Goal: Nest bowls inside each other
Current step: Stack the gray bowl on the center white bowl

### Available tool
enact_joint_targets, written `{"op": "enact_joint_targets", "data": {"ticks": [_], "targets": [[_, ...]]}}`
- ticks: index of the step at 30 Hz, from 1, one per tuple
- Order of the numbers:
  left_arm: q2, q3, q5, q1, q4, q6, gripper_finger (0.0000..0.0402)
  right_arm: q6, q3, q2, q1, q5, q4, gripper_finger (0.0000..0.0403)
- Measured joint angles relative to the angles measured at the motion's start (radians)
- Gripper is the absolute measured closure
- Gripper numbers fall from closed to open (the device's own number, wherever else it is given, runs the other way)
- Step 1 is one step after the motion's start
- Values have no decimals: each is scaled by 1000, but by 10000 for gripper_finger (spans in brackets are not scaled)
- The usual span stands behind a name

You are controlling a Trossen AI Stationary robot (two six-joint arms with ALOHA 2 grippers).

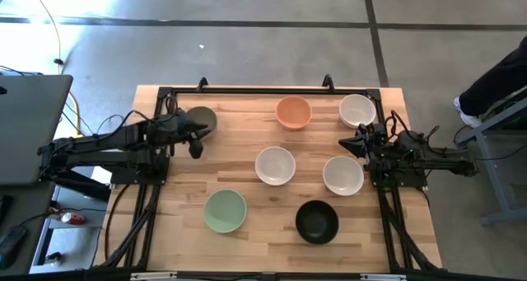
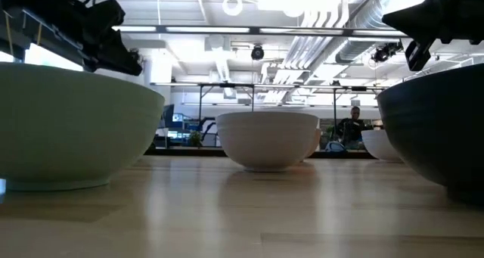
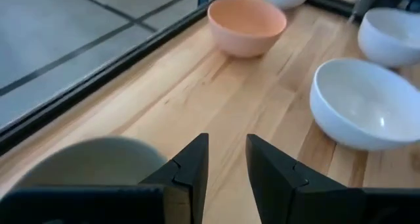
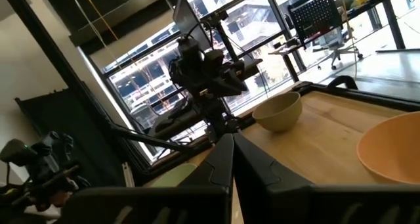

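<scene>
Seven bowls stand apart on their bases on the wooden table: olive green (image 1: 200, 119) far left, peach (image 1: 294, 112), three white (image 1: 356, 110) (image 1: 275, 166) (image 1: 342, 175), mint (image 1: 225, 211) and black (image 1: 317, 221) near the front. My left gripper (image 1: 195, 146) hovers just on the near side of the olive bowl (image 3: 85, 161), fingers a little apart (image 3: 226, 145) and holding nothing. My right gripper (image 1: 352, 143) is shut and empty (image 4: 231, 142). It hangs between the two right-hand white bowls.
A black frame rail (image 1: 263, 90) runs along the table's far edge, and the arm bases stand at both sides. Bare wood lies between the olive and peach bowls (image 3: 197, 86). In the low view the mint bowl (image 2: 68, 129) and the black bowl (image 2: 439, 129) fill the foreground.
</scene>
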Motion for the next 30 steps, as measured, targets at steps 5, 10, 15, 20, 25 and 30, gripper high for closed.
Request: {"op": "enact_joint_targets", "data": {"ticks": [5,10,15,20,25,30], "targets": [[28,36,-11,0,-89,0,307,12,0,0,0,-8,16,402],[60,50,-38,0,-134,0,307,-8,0,0,0,-7,16,402],[110,49,-61,0,-179,0,307,-9,0,0,0,-3,16,402],[175,49,-75,0,-181,0,307,-11,0,0,0,-2,16,402],[244,49,-75,0,-180,3,307,-13,0,0,0,-2,16,402],[298,48,-95,0,-178,8,307,-13,0,0,0,-2,16,402]]}}
